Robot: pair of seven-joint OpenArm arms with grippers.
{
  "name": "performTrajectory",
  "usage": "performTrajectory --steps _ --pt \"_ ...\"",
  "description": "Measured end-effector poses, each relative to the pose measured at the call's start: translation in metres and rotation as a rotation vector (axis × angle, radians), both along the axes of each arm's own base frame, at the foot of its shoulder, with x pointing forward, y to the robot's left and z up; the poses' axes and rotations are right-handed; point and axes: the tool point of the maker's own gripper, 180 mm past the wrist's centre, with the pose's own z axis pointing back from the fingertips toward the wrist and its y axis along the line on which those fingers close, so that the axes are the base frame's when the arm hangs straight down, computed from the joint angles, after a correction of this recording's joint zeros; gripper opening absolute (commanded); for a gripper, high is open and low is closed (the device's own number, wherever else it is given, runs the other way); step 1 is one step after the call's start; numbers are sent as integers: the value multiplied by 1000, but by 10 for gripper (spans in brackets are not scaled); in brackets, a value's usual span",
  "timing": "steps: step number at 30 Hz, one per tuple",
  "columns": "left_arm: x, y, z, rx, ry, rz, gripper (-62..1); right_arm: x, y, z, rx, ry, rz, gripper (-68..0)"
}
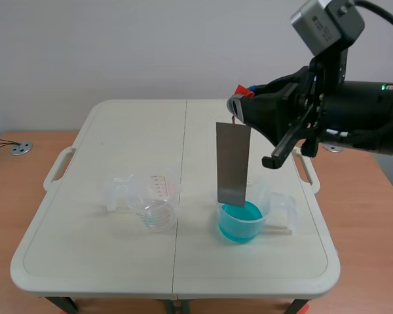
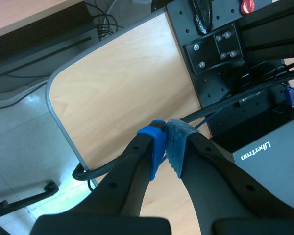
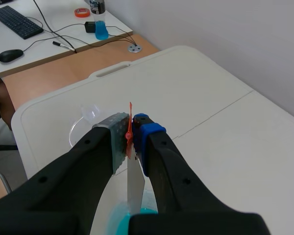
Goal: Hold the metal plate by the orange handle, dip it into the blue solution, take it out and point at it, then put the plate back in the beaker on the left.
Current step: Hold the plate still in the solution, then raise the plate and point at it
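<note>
A grey metal plate (image 1: 233,163) hangs upright from its orange handle (image 1: 243,92), which is pinched in my right gripper (image 1: 239,99). The plate's lower edge hovers just above the blue solution in the right beaker (image 1: 241,221). In the right wrist view the orange handle (image 3: 129,129) sits between the pads of the right gripper (image 3: 131,132), with the plate (image 3: 135,188) dropping toward the blue liquid (image 3: 118,221). An empty clear beaker (image 1: 156,202) stands to the left on the table. My left gripper (image 2: 165,145) is shut on nothing, off the table over a wooden desk.
The white folding table (image 1: 118,261) has a centre seam and side handles. A clear beaker (image 3: 82,128) shows beyond the right gripper. Wooden desks flank the table. Cables and black equipment (image 2: 264,142) lie under the left gripper.
</note>
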Motion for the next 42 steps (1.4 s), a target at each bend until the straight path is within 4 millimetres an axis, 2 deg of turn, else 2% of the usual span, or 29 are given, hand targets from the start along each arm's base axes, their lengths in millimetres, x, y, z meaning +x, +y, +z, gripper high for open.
performTrajectory --steps 5,7,11,14,17,21,28,37,40,42 --pt "12 -4 7 -22 -60 6 -592 -3 2 22 6 -43 9 -664" --pt "30 -4 19 -27 -127 3 -592 -6 5 30 12 -58 20 -664" --pt "85 0 63 -11 -342 -16 -592 -12 8 47 19 -91 33 -664" --pt "118 -1 100 9 -483 -51 -592 -15 8 59 34 -117 37 -664" --pt "138 -12 128 4 -580 -91 -592 -16 7 68 26 -145 36 -664" --pt "150 -39 152 -81 -656 -166 -593 -16 2 76 19 -166 22 -664" --pt "194 -75 171 -135 -791 -285 -593 -17 -2 85 2 -199 6 -664" --pt "209 -154 174 -242 -830 -509 -593 -16 -6 91 16 -207 -4 -664" --pt "212 -173 175 -289 -840 -553 -592 -16 -6 90 15 -207 -4 -664" --pt "215 -181 169 -293 -824 -579 -593 -16 -6 90 15 -207 -4 -664"
